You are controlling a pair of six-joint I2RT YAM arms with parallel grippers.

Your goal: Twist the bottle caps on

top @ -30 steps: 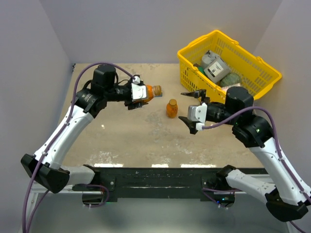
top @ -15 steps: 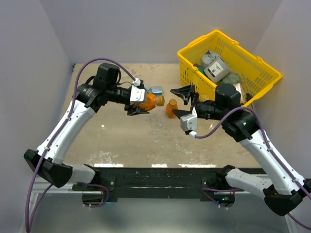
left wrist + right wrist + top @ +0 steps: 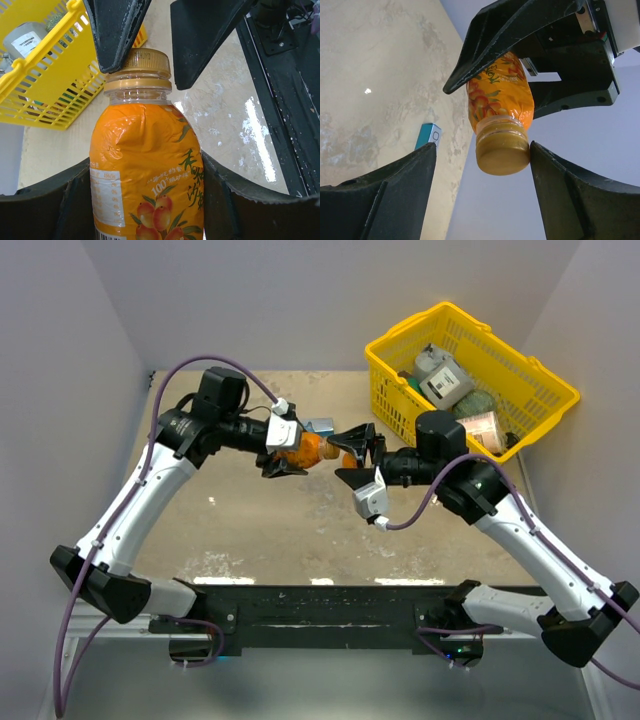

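Note:
My left gripper (image 3: 292, 451) is shut on the body of an orange bottle (image 3: 308, 448) and holds it sideways above the table, neck pointing right. In the left wrist view the bottle (image 3: 147, 165) fills the space between the fingers, with its brownish cap (image 3: 146, 62) sitting on the neck. My right gripper (image 3: 340, 455) stands open around that cap (image 3: 502, 150). One finger is almost against the cap's side, and the other finger (image 3: 395, 195) stands well apart. A second orange bottle stands on the table, partly hidden by my right gripper.
A yellow basket (image 3: 405, 325) holding several items stands at the back right, behind my right arm. A small blue-and-white box (image 3: 321, 426) lies on the table just behind the held bottle. The black front rail (image 3: 280, 80) runs along the near edge.
My right arm has swung left from beside the basket, bringing its jaws around the held bottle's cap, and they have narrowed a little. My left arm carried the bottle slightly toward the near edge, then held still.

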